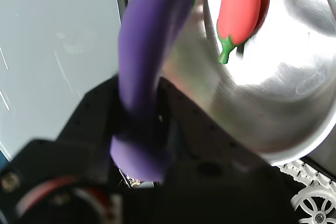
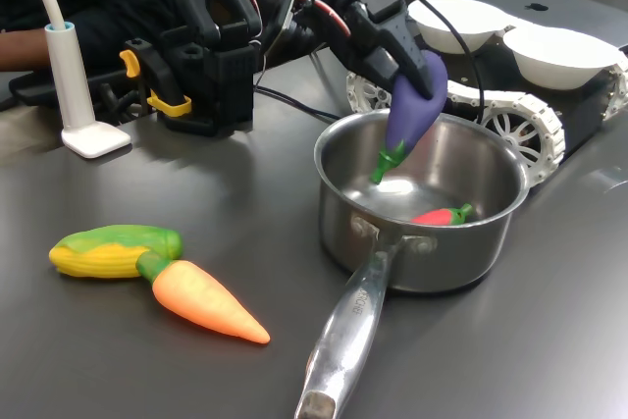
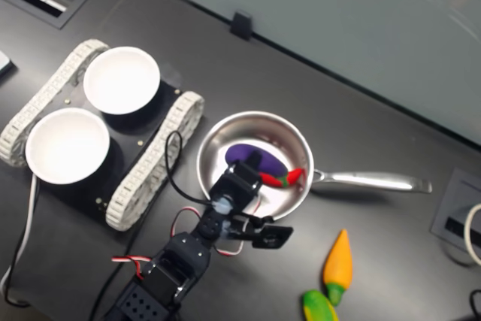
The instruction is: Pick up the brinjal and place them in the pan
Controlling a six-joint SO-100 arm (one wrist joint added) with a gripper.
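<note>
The brinjal [image 2: 414, 110] hangs stem-down over the pan [image 2: 420, 260], clamped at its blunt purple end by the pincer [image 2: 417, 71]. In the first exterior view its green cap sits just inside the rim line, above the pan floor and not touching it. The wrist view shows the brinjal [image 1: 144, 72] running out from between the dark jaws, its cap at the pan's edge. In the second exterior view the brinjal [image 3: 252, 161] shows as a purple oval inside the pan [image 3: 218, 148], partly covered by the arm.

A red chilli [image 2: 440, 215] with a green stem lies on the pan floor, toward the first exterior view's right. The pan's long steel handle [image 2: 343, 340] points toward the camera in that view.

On the dark surface [image 2: 177, 183], at the first exterior view's left, an orange carrot [image 2: 201, 301] lies touching a toy corn cob [image 2: 108, 252]. Behind the pan stands a tracked vehicle [image 2: 530, 115] carrying 2 white bowls [image 2: 564, 54].
</note>
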